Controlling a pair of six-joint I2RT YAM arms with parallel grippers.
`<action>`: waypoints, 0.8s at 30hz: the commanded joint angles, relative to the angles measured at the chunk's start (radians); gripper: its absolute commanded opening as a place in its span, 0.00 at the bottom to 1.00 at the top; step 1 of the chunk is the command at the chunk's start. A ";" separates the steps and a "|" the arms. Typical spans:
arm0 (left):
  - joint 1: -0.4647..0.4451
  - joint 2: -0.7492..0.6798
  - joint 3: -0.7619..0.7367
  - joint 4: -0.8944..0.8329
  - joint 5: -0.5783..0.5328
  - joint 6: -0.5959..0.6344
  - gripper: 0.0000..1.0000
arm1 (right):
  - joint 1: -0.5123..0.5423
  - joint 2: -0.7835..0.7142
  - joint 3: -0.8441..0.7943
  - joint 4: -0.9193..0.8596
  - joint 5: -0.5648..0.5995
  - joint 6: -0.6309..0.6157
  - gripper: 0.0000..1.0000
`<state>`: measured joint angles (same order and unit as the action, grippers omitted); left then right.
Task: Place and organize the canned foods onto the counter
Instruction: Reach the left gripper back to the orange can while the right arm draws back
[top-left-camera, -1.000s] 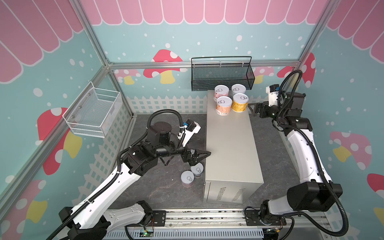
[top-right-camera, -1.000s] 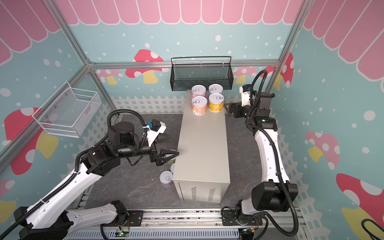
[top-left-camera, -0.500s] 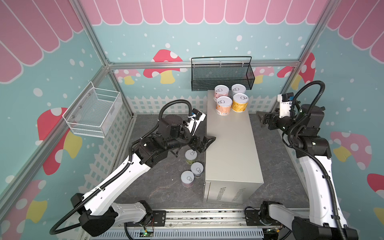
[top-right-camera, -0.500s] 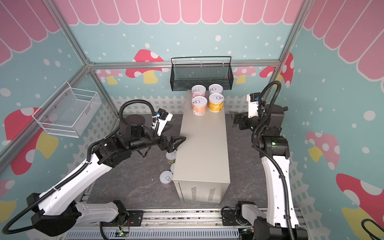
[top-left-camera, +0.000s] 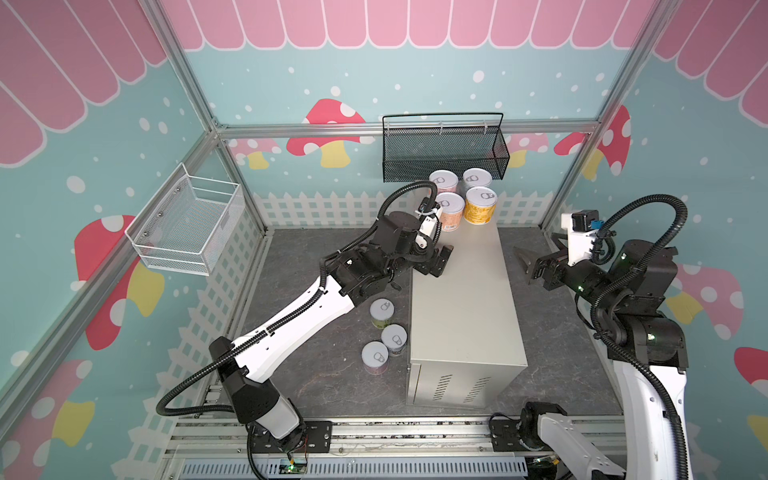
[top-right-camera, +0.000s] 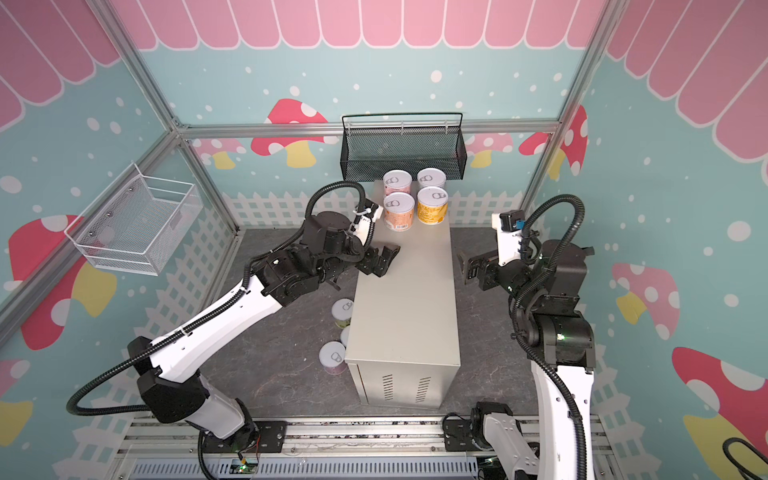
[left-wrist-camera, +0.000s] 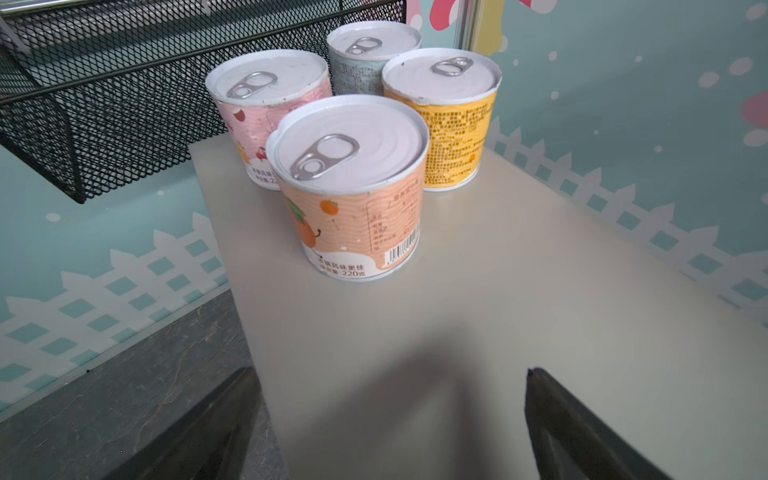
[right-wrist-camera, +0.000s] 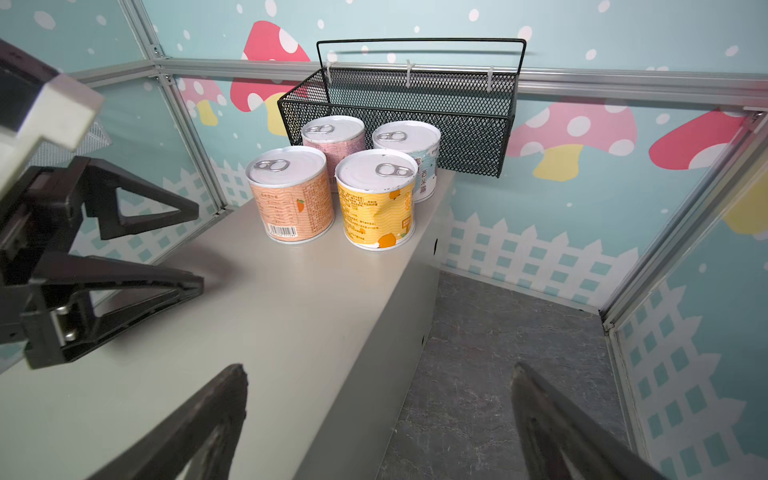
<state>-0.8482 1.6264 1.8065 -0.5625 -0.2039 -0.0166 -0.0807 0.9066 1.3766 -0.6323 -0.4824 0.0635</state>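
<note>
Left gripper (top-left-camera: 441, 259) hangs empty in both top views, black jaws spread wide, over one long edge of the tall beige-grey metal counter (top-left-camera: 461, 316). Just ahead of its tips, four short cylindrical cans with silver pull-tab lids stand upright in a tight square on the counter top. The orange-labelled can (top-left-camera: 450, 210) is nearest, the yellow-labelled can (top-left-camera: 481, 205) beside that, and the pink-labelled can (top-left-camera: 443, 181) and white-blue can (top-left-camera: 477, 178) stand behind. Back beside its forearm, on the dark grey floor along the counter, stand a greenish-yellow can (top-left-camera: 382, 312) and a pale pink can (top-left-camera: 375, 357). Between them is a third can (top-left-camera: 395, 338) whose label I cannot read. The right gripper (top-left-camera: 534, 259) hovers off the opposite long edge, equally wide and empty, facing the left one.

From the left wrist, both dark fingers (left-wrist-camera: 208, 428) stand far apart, one over the floor, one over the counter (left-wrist-camera: 457, 311). The orange-labelled can (left-wrist-camera: 353, 187) is straight ahead, clear of them. A black wire-mesh basket (left-wrist-camera: 104, 104) hangs beyond the pink-labelled can (left-wrist-camera: 266, 104).

From the right wrist, the fingers (right-wrist-camera: 548, 415) gape too, one over the counter top, one past its edge. The four cans stand ahead, and the left gripper (right-wrist-camera: 197, 247) is across the top, jaws parted.
</note>
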 joint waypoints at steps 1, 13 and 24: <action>-0.003 0.037 0.060 0.012 -0.086 0.027 0.99 | -0.003 -0.011 -0.026 -0.020 -0.045 -0.023 0.99; 0.011 0.140 0.127 0.044 -0.138 0.041 0.91 | -0.004 -0.032 -0.032 -0.025 -0.039 -0.031 0.99; 0.044 0.173 0.156 0.045 -0.094 0.028 0.84 | -0.002 -0.030 -0.027 -0.027 -0.039 -0.033 1.00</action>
<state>-0.8135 1.7798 1.9320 -0.5278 -0.3214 0.0078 -0.0807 0.8814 1.3468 -0.6514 -0.5072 0.0555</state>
